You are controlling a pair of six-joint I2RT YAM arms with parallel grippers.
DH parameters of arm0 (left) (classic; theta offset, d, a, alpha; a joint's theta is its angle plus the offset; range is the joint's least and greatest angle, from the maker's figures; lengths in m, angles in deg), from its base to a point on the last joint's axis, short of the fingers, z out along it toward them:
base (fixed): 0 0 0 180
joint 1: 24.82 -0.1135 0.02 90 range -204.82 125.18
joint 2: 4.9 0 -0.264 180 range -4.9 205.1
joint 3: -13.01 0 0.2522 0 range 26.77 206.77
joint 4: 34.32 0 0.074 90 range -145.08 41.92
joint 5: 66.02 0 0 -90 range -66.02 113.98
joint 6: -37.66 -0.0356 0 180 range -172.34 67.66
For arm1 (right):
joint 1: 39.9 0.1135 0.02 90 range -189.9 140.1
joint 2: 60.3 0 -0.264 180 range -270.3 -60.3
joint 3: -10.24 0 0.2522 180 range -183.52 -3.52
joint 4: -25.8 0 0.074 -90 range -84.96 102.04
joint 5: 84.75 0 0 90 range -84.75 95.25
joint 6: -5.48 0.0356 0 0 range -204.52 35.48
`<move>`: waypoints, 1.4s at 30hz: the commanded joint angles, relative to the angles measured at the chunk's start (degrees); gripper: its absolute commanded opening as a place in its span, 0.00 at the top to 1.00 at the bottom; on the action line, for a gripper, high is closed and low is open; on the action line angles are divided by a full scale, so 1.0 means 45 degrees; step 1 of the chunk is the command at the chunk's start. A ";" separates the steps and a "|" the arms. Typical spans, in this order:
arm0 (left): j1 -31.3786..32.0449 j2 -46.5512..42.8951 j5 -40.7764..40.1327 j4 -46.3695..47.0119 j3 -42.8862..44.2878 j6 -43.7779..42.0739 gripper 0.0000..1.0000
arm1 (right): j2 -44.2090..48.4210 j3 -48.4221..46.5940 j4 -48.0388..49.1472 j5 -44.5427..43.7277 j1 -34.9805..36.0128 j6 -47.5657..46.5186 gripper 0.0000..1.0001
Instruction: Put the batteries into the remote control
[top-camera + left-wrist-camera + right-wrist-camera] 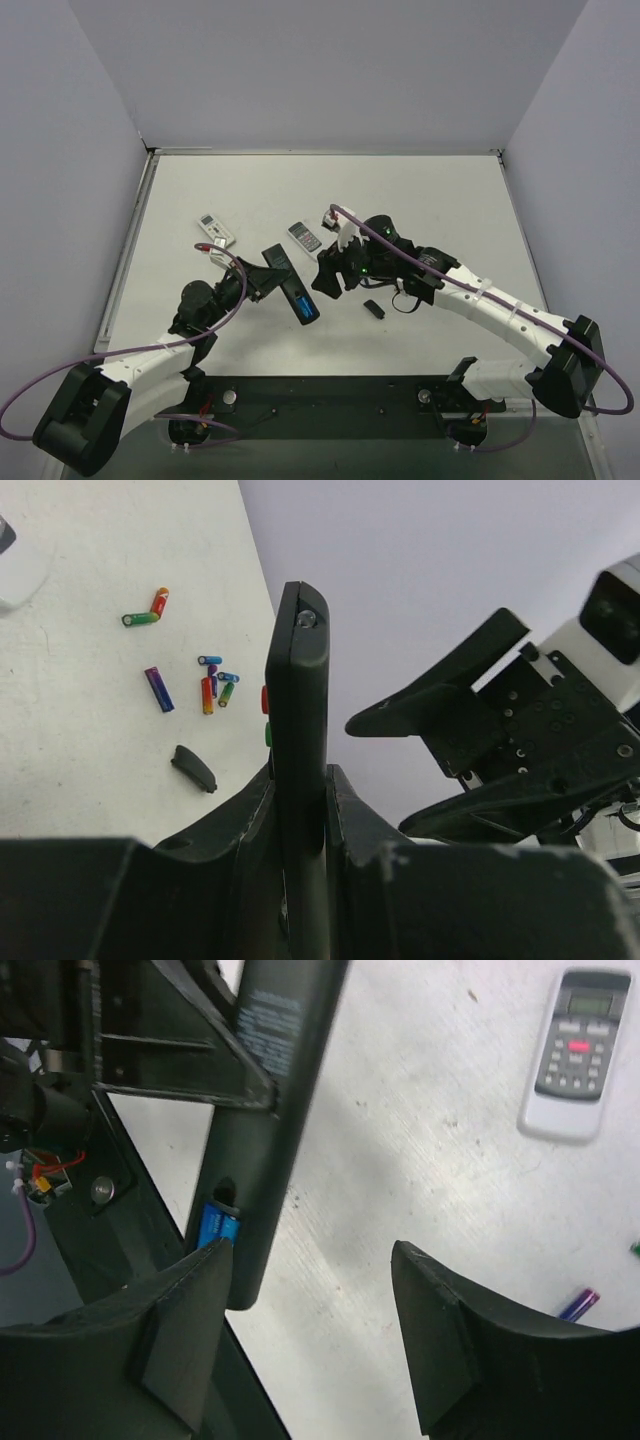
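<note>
A white remote [216, 230] is lying on the table [430, 190] at the far left, at about ten o'clock from the left gripper [262, 285]. The left gripper is clamping its jaws tight on the remote control [288, 283], gripping the slim black body by its flat faces and lifting it off the table. In the top view, the remote is pointing from eleven o'clock down to five o'clock. Two blue batteries are sitting in the open compartment at its five o'clock end. The right wrist view is showing the same blue batteries [217, 1225] in the labelled back of the remote.

A second white remote [304, 236] is lying at one o'clock from the black one. The right gripper [326, 276] is hovering just beside the remote at three o'clock. Its jaws are standing apart with nothing between them, and one finger [190, 1330] is just beside the battery end. A small black cover [373, 309] is lying on the table at five o'clock from the right gripper.

In the left wrist view, the loose batteries [207, 695] are lying scattered near that cover, at about twelve o'clock from it.
</note>
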 commanded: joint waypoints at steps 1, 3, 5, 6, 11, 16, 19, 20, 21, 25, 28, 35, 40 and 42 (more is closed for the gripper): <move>-0.0093 -0.0541 0.0197 -0.0219 0.0718 -0.1284 1.00 | 0.0464 0.0665 -0.0323 -0.0882 -0.0661 0.1792 0.38; -0.0113 -0.1048 0.0022 -0.1504 0.0758 -0.2124 1.00 | 0.0485 0.0939 -0.1432 -0.1795 -0.1032 0.2026 0.38; -0.0171 -0.1341 -0.0252 -0.2135 0.0719 -0.2729 1.00 | 0.0465 0.1405 -0.2061 -0.2094 -0.1598 0.2124 0.38; -0.0190 -0.1614 -0.0368 -0.2640 0.0700 -0.2868 1.00 | 0.0407 0.1543 -0.2664 -0.2308 -0.1794 0.2202 0.38; -0.0249 -0.1987 -0.0467 -0.3425 0.0582 -0.3318 1.00 | -0.0139 0.2578 -0.3685 -0.2701 -0.2733 0.2535 0.39; -0.0269 -0.1812 -0.0389 -0.3407 0.0426 -0.3221 1.00 | -0.1094 0.3088 -0.3686 -0.2953 -0.2792 0.2536 0.41; -0.0269 -0.1636 -0.0389 -0.3232 0.0309 -0.2929 1.00 | -0.1816 0.2971 -0.3763 -0.3130 -0.2753 0.2419 0.45; -0.0269 -0.1520 -0.0389 -0.3057 0.0270 -0.2870 1.00 | -0.1994 0.2971 -0.3802 -0.3169 -0.2753 0.2418 0.46; -0.0269 -0.1441 -0.0370 -0.2978 0.0250 -0.2811 1.00 | -0.2131 0.2932 -0.3783 -0.3227 -0.2714 0.2418 0.46; -0.0269 -0.1187 -0.0292 -0.2724 0.0192 -0.2557 1.00 | -0.2950 0.2737 -0.3920 -0.3345 -0.2597 0.2418 0.46; -0.0288 -0.1089 -0.0253 -0.2587 0.0133 -0.2479 1.00 | -0.3342 0.2580 -0.4076 -0.3598 -0.2518 0.2495 0.46; -0.0308 -0.1167 -0.0233 -0.2587 0.0094 -0.2459 1.00 | -0.3929 0.2385 -0.4252 -0.3560 -0.2207 0.2632 0.49; -0.0308 -0.1187 -0.0174 -0.2548 0.0133 -0.2401 1.00 | -0.4475 0.1975 -0.4097 -0.2859 -0.1621 0.2866 0.49; -0.0308 -0.1206 -0.0136 -0.2547 0.0152 -0.2361 1.00 | -0.4786 0.1470 -0.3979 -0.2546 -0.1211 0.2964 0.49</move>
